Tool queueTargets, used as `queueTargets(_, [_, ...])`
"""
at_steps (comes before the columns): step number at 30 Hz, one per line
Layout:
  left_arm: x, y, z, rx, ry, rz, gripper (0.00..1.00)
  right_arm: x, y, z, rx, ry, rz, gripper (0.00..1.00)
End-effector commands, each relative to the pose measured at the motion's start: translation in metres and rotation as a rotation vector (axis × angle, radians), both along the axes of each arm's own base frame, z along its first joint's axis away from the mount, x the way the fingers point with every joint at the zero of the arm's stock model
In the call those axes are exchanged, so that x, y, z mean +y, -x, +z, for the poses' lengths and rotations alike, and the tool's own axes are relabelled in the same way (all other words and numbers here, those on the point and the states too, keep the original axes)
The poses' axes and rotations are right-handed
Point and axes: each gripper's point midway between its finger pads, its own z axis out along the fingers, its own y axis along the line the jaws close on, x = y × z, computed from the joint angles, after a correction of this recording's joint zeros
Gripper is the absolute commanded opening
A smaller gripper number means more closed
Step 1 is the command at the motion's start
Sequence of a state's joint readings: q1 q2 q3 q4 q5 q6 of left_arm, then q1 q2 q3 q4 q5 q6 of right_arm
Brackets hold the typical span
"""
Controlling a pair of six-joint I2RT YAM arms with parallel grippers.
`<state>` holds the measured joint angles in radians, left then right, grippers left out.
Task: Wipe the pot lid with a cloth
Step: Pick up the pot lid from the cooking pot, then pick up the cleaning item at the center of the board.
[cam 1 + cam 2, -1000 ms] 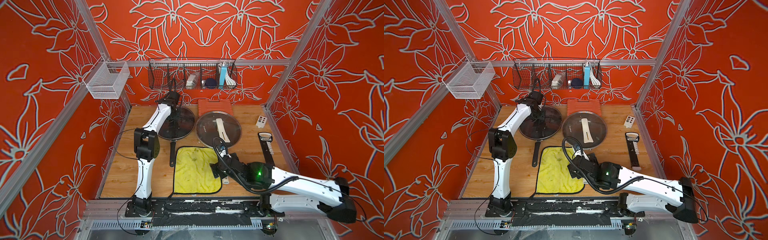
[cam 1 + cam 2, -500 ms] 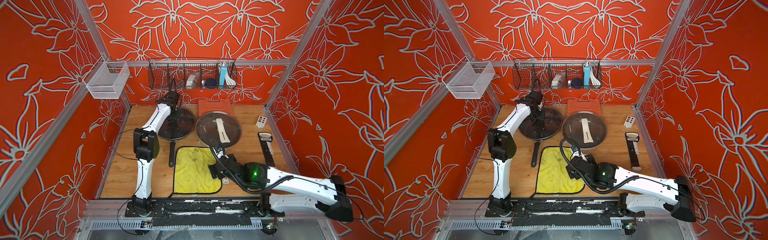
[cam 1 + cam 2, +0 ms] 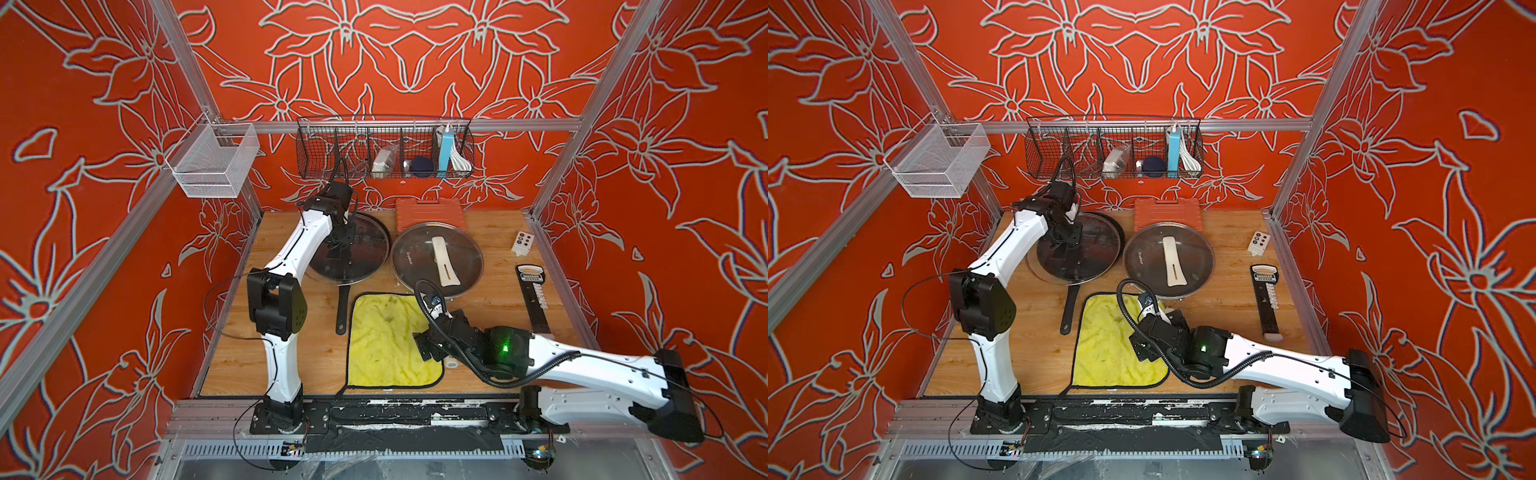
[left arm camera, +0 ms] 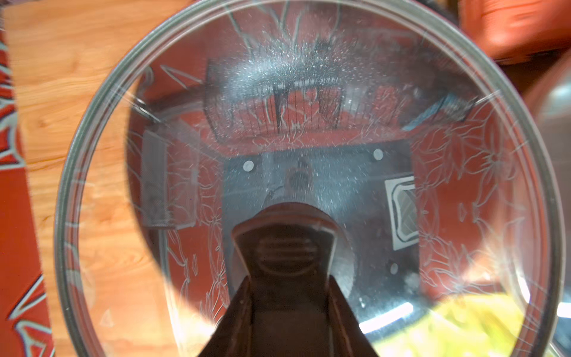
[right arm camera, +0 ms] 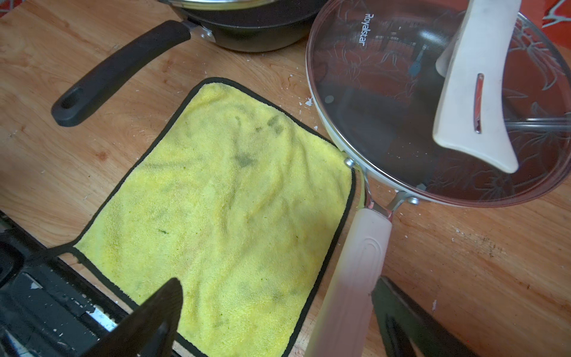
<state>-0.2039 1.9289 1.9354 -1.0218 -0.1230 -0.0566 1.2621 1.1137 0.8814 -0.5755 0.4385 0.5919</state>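
cloth point(image 5: 231, 201) lies flat on the counter point(image 5: 463, 262), yellow and stained, between the handle of the black pan point(image 5: 123, 68) and the handle of the cream pan point(image 5: 355, 262). my right pincer point(image 5: 276, 279) hangs spread wide over the cloth's edge by the cream handle, gripping nothing. my left pincer point(image 3: 338, 245) is clenched on the dark handle of the pot lid point(image 4: 309, 108), glass over the black pan.

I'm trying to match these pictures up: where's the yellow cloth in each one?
A top view: cloth lies flat, front centre of the table.
A top view: same spot.
Left wrist: yellow blur through the glass lid, probably it.
Right wrist: fills the middle.
Landmark: black pan handle beside it, in all but the left wrist view.
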Motion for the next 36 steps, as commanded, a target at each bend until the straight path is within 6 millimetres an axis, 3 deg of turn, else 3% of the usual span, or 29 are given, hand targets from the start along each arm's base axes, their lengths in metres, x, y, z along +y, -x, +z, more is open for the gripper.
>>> queueTargets(1, [-0.003, 0.009, 0.087, -0.263, 0.066, -0.023, 0.00, 0.003, 0.005, -0.004, 0.016, 0.012, 0.026, 0.98])
queueTargets(9, [0.004, 0.062, 0.128, -0.448, 0.127, -0.035, 0.00, 0.016, 0.013, -0.012, 0.069, 0.071, 0.088, 0.98])
queueTargets(19, [-0.005, 0.117, 0.142, -0.565, 0.379, -0.099, 0.00, 0.055, 0.038, -0.058, 0.246, 0.177, 0.262, 0.93])
queueTargets(28, [0.000, 0.138, 0.117, -0.570, 0.515, -0.067, 0.00, 0.071, 0.036, -0.090, 0.280, 0.245, 0.276, 0.92])
queueTargets(36, [0.023, 0.152, 0.119, -0.591, 0.489, 0.029, 0.00, 0.087, 0.041, -0.124, 0.377, 0.300, 0.329, 0.82])
